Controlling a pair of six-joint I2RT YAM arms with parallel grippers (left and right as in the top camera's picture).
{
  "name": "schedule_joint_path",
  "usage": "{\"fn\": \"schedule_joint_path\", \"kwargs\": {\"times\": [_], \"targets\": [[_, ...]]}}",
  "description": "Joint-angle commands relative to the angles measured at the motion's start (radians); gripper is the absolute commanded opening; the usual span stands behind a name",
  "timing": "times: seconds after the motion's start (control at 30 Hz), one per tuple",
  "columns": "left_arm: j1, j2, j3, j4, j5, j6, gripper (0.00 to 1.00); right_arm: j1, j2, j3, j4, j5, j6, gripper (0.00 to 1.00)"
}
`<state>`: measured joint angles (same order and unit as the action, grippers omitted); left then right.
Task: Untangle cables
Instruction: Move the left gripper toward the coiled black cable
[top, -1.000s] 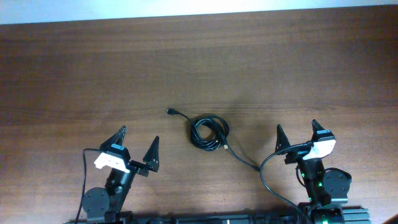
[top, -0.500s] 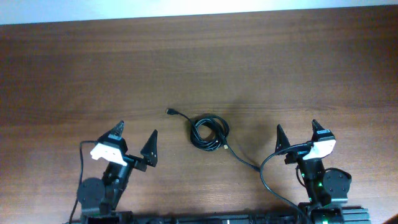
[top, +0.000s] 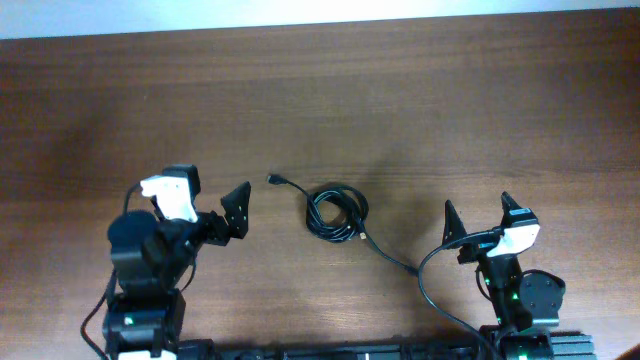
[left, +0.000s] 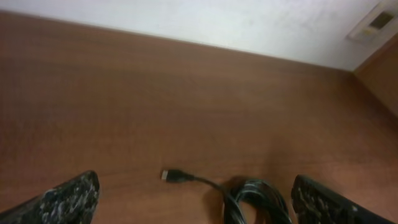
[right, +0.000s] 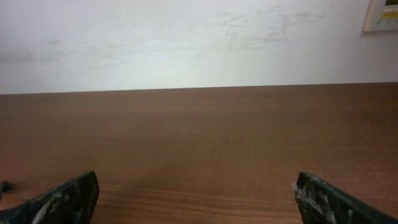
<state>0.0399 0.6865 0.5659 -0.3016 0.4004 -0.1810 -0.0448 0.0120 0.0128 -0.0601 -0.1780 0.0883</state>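
The cables lie as one small black coil on the brown table, midway between the arms. One plug end sticks out to the upper left, and a thin tail runs to the lower right. My left gripper is open and empty, left of the coil and pointing toward it. In the left wrist view the plug and the coil lie between the open fingers, not touched. My right gripper is open and empty, to the right of the coil; its own view shows only bare table.
The wooden table runs back to a white wall. The right arm's thicker black wire loops by its base, close to where the thin tail ends. A white plate is on the wall at the far right.
My left arm has moved forward and up and has swung its gripper right toward the coil. The right arm and the cables have not moved.
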Motion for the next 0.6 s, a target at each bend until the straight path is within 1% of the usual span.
{"fn": "schedule_joint_path", "kwargs": {"times": [0.0,0.27,0.3,0.43,0.57], "targets": [[0.004,0.071,0.105,-0.060,0.087,-0.005,0.99,0.005,-0.005,-0.007,-0.003,-0.009,0.006,0.99],[0.004,0.153,0.107,-0.060,0.433,-0.006,0.99,0.005,-0.005,-0.007,-0.003,-0.009,0.006,0.99],[0.004,0.161,0.107,-0.059,0.451,-0.006,0.99,0.005,-0.005,-0.007,-0.003,-0.009,0.006,0.99],[0.004,0.200,0.107,-0.061,0.449,-0.017,0.99,0.005,-0.005,-0.007,-0.003,-0.010,0.006,0.99],[-0.012,0.254,0.107,-0.060,0.411,-0.122,0.99,0.005,-0.005,-0.007,-0.003,-0.009,0.006,0.99]]}}
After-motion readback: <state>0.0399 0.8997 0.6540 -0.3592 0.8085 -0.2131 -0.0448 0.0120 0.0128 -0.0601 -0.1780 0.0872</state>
